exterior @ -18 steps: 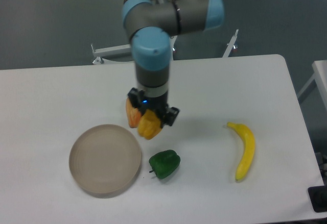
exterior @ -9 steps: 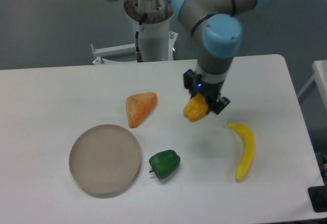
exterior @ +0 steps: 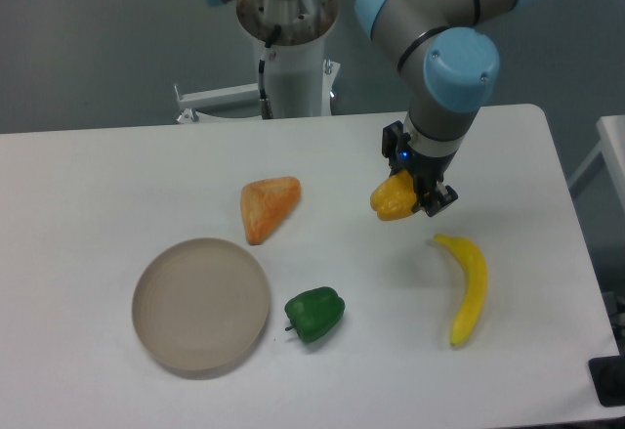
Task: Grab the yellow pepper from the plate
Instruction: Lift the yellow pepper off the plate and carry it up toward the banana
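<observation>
Yellow pepper point(exterior: 394, 198) clamped in the gripper point(exterior: 415, 193), held off the table, well right of the bare plate point(exterior: 201, 304).
Judged a light, rigid, smooth toy; a grip across its blocky body looks adequate, though the glossy skin could slip.

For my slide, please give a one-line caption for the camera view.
The pincer holds the yellow pepper above the table, away from the empty plate, near the banana.

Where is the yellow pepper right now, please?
The yellow pepper is held in the gripper over the table's right half, just above the banana's top end.
</observation>
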Available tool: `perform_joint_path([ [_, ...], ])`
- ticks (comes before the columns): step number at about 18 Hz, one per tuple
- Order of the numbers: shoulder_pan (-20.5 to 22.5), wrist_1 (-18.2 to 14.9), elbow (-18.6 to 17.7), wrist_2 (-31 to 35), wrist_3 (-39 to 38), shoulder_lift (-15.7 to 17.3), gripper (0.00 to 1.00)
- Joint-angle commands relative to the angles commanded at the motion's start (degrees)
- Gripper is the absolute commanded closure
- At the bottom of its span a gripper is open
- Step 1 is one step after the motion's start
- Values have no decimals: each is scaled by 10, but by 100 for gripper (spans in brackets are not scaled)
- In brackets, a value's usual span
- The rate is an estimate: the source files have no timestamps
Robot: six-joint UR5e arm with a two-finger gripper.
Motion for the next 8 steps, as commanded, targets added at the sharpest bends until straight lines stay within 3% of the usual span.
perform_joint_path([
  [8, 0, -1, -4, -1, 0, 0, 79],
])
